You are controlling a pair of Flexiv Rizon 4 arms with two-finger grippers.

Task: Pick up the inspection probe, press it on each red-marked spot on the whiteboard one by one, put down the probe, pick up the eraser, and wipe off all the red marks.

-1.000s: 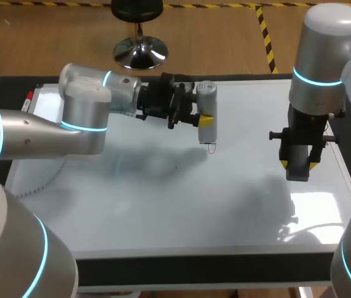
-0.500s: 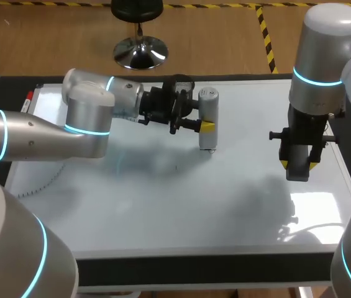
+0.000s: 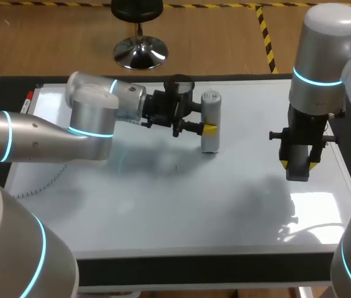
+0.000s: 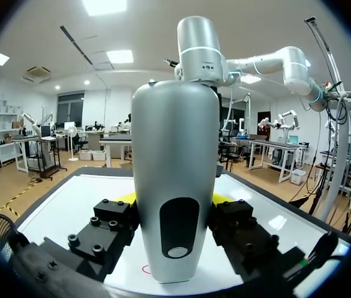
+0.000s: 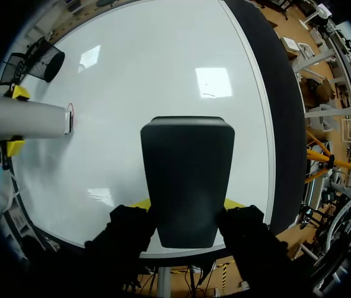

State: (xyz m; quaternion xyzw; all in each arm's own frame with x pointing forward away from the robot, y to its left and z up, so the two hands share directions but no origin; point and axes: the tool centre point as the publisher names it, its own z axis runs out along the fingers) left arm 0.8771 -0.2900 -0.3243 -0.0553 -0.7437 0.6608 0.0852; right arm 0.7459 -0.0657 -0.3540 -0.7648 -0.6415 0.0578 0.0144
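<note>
- Now my left gripper (image 3: 207, 128) clamped the inspection probe (image 3: 210, 115), lowered since a second ago onto the whiteboard's (image 3: 163, 205) red mark (image 5: 70, 113).
- My right gripper (image 3: 299, 165) pinched the eraser (image 5: 187, 180), unmoved.

The left arm (image 3: 38, 133) is extended from the left edge to the upper middle, the left hand (image 3: 208, 128) clamped sideways on the inspection probe (image 3: 210, 108). The right arm (image 3: 321, 56) is held upright at right, the right hand (image 3: 299, 164) pointed down, closed on the eraser (image 3: 296, 171).
</note>
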